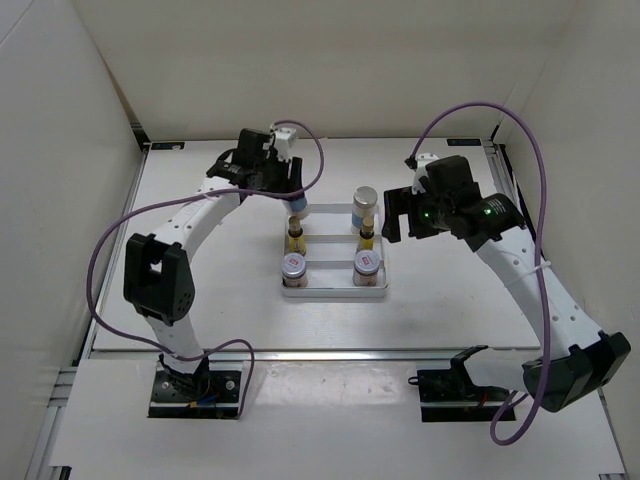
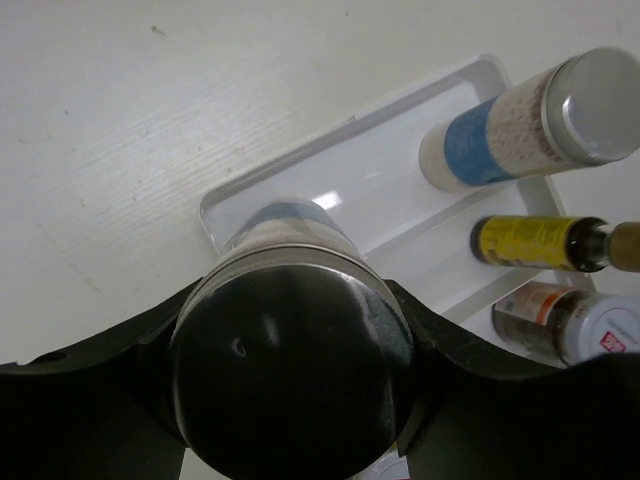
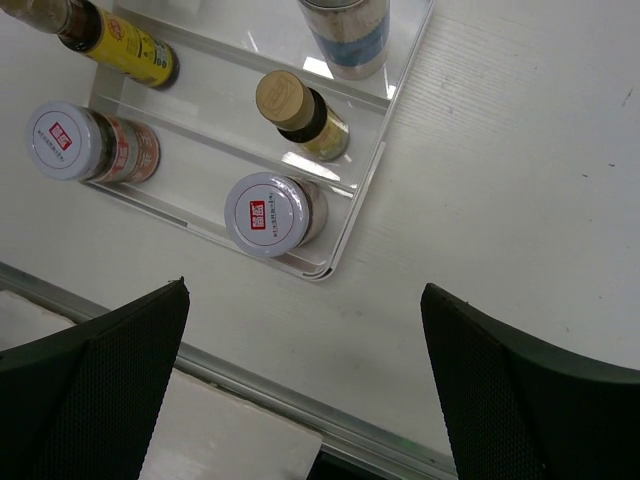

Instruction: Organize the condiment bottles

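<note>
My left fingers (image 2: 90,420) were closed on a tall white bottle (image 2: 290,340), one finger on each side just below its silver cap. They held it upright over the corner compartment of the clear tray (image 2: 230,200). I could not tell from the wrist view whether its base touched the tray floor. Off to one side of those fingers, toward the other arm, the second tall bottle (image 2: 520,130) stood in the same row, showing its blue band. Past it on that side were a slim yellow bottle (image 2: 535,243) and a squat jar (image 2: 570,320), each in a row of its own.

My right fingers (image 3: 90,390) were spread wide with nothing between them. They hung above the bare surface (image 3: 520,150), just off the tray's corner. Straight ahead of them, the closest thing was a jar with a red-marked lid (image 3: 267,213). Beyond that jar stood a tan-capped slim bottle (image 3: 300,115). Ahead and off toward the other arm's side, another red-marked jar (image 3: 80,143) stood in the same row as the first. All six bottles were at the tray, well ahead of the open fingers.
</note>
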Tool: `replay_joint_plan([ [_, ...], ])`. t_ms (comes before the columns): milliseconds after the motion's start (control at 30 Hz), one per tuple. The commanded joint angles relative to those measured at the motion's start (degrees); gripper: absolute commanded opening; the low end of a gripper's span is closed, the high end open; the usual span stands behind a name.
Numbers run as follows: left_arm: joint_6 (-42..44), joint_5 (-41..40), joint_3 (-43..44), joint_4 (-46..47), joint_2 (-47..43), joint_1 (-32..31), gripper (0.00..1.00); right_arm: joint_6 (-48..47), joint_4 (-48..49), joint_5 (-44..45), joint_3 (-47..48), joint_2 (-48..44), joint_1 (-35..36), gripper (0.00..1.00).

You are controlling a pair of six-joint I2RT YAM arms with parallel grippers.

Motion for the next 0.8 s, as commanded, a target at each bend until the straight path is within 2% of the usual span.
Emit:
replay_joint_plan([
  [0,1.4,0.2,-1.0,3.1,0.2,-2.1,0.64,-1.3,-0.8,0.8,-1.0,-2.8,-0.2,1.0],
  [233,2.6,-2.7,-0.4,3.1,4.4,-4.0,0.67,-1.3,-0.8,1.3,-2.3,-3.3,-0.2,1.0],
  [467,3.1,-7.4,1.3,2.0,7.2,-5.1,0.74,-1.3,-1.4,1.8,-2.3,-3.9,-0.2,1.0],
  [600,3.6,-10.0,3.2,0.4,8.3,-6.3,0.82,-1.3,-1.4,2.3,-2.3,-3.9,-0.2,1.0],
  [667,3.6,-12.3,4.1,-0.2,8.3,-6.9,1.0,-1.3,-1.4,2.3,-2.3,-3.9,-0.2,1.0],
  [767,3.6,-14.9,6.8,-0.8,5.8,-7.5,1.0,-1.3,-1.4,4.4,-2.3,-4.4,-0.2,1.0],
])
